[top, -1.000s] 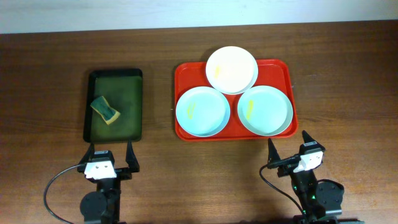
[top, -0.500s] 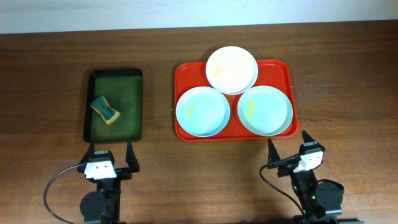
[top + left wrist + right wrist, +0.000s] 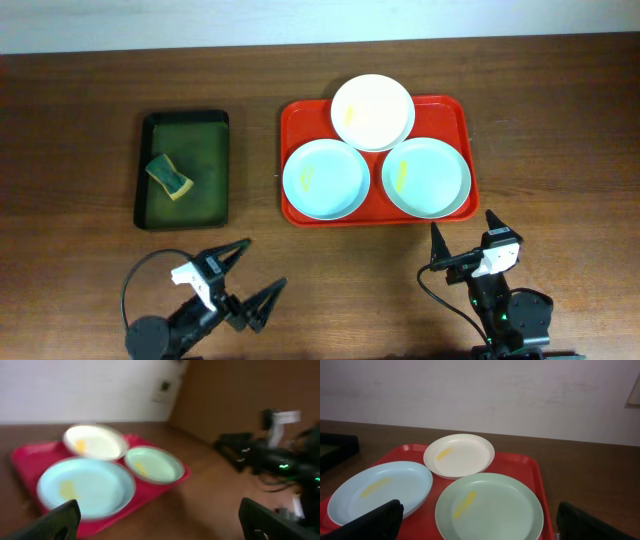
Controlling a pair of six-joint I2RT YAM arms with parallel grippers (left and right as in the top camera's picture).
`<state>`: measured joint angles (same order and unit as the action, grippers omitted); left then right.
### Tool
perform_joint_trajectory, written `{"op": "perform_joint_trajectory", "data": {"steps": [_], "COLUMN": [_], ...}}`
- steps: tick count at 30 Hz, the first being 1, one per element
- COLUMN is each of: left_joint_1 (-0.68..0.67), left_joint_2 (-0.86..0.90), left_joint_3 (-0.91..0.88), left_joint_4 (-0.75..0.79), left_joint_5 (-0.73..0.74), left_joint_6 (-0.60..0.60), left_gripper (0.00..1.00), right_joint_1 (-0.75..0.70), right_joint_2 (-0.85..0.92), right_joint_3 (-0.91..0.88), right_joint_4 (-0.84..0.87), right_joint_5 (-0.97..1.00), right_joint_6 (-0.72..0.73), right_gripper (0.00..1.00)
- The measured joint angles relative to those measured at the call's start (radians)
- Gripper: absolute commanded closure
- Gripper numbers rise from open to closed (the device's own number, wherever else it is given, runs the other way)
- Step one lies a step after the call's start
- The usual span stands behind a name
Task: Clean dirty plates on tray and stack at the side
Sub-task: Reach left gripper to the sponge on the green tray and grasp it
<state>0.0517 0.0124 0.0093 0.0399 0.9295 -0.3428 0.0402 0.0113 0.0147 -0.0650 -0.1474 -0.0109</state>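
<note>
The red-orange tray point(image 3: 455, 118) holds three plates, each with a yellow smear: a white plate point(image 3: 372, 112) at the back, a pale blue plate point(image 3: 325, 179) front left, a pale green plate point(image 3: 426, 177) front right. In the right wrist view the tray point(image 3: 520, 462) shows with the white plate point(image 3: 459, 455), the blue plate point(image 3: 380, 491) and the green plate point(image 3: 490, 507). My right gripper point(image 3: 465, 240) is open and empty just in front of the tray. My left gripper point(image 3: 257, 273) is open and empty, angled toward the tray; its blurred view shows the plates point(image 3: 85, 485).
A dark green black-rimmed tray point(image 3: 210, 125) at the left holds a yellow-green sponge point(image 3: 169, 176). The wooden table point(image 3: 560, 150) reaches to a white wall at the back. Cables and the right arm's gripper point(image 3: 280, 460) show in the left wrist view.
My left arm has swung from pointing straight back to pointing right toward the red tray, its gripper now further right. The right arm and plates have not moved.
</note>
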Motion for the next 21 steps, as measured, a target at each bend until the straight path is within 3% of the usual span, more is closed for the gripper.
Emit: {"op": "perform_joint_trajectory", "data": {"steps": [3,4,5,7,8,9,11,13,16,18,21], "left_joint_1": [0.001,0.000,0.002,0.002,0.002,0.001,0.002,0.002,0.003,-0.002,0.001], "left_joint_2": [-0.001,-0.001,0.007,0.099,0.120,0.235,0.496,0.817,1.285,1.380,1.575], "left_joint_3": [0.018,0.056,0.100,0.336,0.375,0.555,0.826,1.081,1.428,1.521,1.692], "left_joint_4": [0.467,0.441,0.364,0.042,0.019,-0.254,-0.576,-0.845,-1.062,-1.148,-1.181], "left_joint_5": [0.049,0.013,-0.035,-0.198,-0.268,-0.356,-0.493,-0.555,-0.535,-0.616,-0.898], "left_joint_6": [-0.079,-0.076,-0.046,0.083,0.128,0.177,0.287,0.364,0.415,0.327,0.126], "left_gripper": [0.01,0.01,0.00,0.01,0.01,0.01,0.01,0.01,0.01,0.01,0.01], "right_joint_1": [0.000,0.000,0.000,0.000,0.000,0.000,0.000,0.000,0.000,0.000,0.000], "right_joint_2": [0.005,0.005,0.006,0.005,0.006,0.007,0.008,0.007,0.007,0.007,0.007], "right_joint_3": [0.000,0.000,0.000,0.000,0.000,0.000,-0.001,-0.001,-0.001,-0.001,-0.001], "right_joint_4": [0.002,0.002,0.001,0.002,0.002,0.002,0.002,0.002,0.002,0.003,0.002], "right_joint_5": [0.000,0.000,0.000,0.000,0.000,0.000,0.000,0.000,0.000,0.000,0.000], "right_joint_6": [0.000,0.000,0.000,0.000,0.000,0.000,0.000,0.000,0.000,0.000,0.000], "right_gripper": [0.02,0.02,0.02,0.02,0.02,0.02,0.02,0.02,0.02,0.01,0.01]}}
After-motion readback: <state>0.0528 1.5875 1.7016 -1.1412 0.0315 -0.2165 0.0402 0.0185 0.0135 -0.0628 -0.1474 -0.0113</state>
